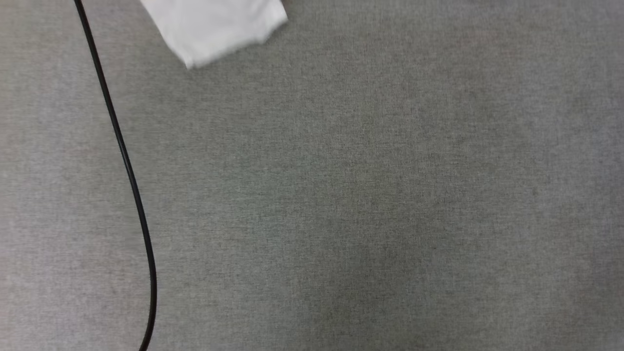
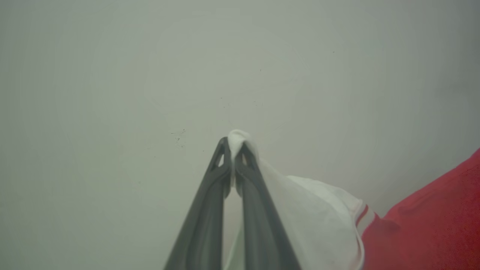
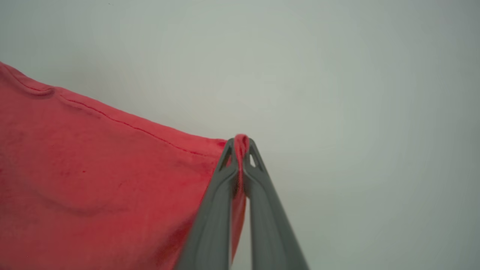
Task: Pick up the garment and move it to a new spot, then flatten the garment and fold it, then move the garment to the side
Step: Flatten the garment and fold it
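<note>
The garment is a red jersey with white sleeves. In the left wrist view my left gripper (image 2: 234, 147) is shut on a pinch of its white sleeve (image 2: 318, 221), with striped trim and red body (image 2: 431, 221) hanging to the right. My right gripper (image 3: 241, 146) is shut on a corner of the red cloth (image 3: 93, 180), which spreads away to the left in the right wrist view. A white part of the garment (image 1: 214, 27) hangs into the top of the head view, above the grey surface (image 1: 365, 195).
A black cable (image 1: 127, 170) runs from the top left down to the bottom edge of the grey fabric-covered surface in the head view. Pale plain background lies behind both grippers in the wrist views.
</note>
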